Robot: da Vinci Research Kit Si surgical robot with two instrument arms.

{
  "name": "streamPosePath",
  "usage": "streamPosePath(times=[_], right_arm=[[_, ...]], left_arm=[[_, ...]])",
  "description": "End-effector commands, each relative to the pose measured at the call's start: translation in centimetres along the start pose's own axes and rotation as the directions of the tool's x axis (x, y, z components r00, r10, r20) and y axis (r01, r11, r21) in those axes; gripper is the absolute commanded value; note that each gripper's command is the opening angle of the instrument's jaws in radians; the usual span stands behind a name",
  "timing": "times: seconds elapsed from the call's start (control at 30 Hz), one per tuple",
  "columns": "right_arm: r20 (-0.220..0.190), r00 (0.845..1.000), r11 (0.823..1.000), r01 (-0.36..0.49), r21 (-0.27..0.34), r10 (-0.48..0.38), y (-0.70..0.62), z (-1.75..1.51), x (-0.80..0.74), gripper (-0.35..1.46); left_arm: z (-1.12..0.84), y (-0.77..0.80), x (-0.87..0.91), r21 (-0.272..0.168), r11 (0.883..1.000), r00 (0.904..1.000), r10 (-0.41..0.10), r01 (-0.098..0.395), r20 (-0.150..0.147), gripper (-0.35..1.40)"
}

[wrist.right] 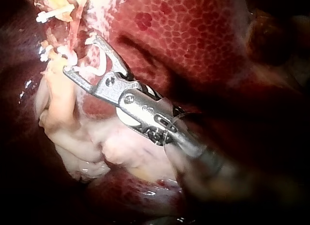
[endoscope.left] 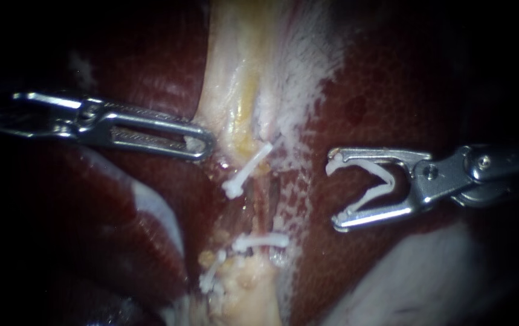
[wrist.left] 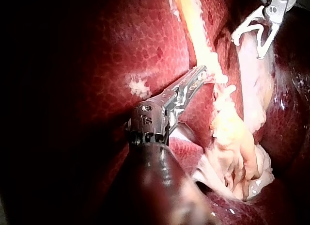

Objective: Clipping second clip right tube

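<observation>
Dark red liver (endoscope.left: 392, 90) underneath, a pale tissue strip (endoscope.left: 235, 72) with white clips (endoscope.left: 248, 171) directly on it.

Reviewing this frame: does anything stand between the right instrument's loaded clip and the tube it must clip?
Nothing visible does. Only liver surface lies between the right instrument, carrying an open clip, and the tube. The left instrument is on the tube's other side.
</observation>
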Motion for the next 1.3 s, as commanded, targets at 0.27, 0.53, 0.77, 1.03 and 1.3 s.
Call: streamPosePath(times=[0.27,0.53,0.77,1.03,1.3], right_arm=[[0.001,1.0,1.0,-0.003,0.001,0.003,-0.06,0.09,-0.11,0.6],[0.005,0.998,0.998,-0.06,0.034,0.06,-0.21,0.48,-0.42,0.6],[0.01,0.995,0.993,-0.098,0.059,0.097,-0.25,0.84,-0.59,0.6],[0.016,0.994,0.99,-0.113,0.084,0.112,-0.2,1.18,-0.7,0.6],[0.019,0.993,0.988,-0.118,0.095,0.116,-0.15,1.37,-0.68,0.6]], left_arm=[[-0.07,-0.01,0.0,0.006,1.0,1.0,0.0,0.0,-0.002,-0.2],[-0.38,-0.13,-0.1,0.015,1.0,1.0,-0.007,0.008,-0.006,-0.2],[-0.69,-0.43,-0.22,0.016,1.0,0.9998,-0.017,0.017,0.007,-0.2],[-0.86,-0.67,-0.37,0.022,0.999,0.9993,-0.028,0.027,0.026,-0.2],[-0.87,-0.68,-0.36,0.022,0.999,0.9993,-0.028,0.027,0.026,-0.2]])
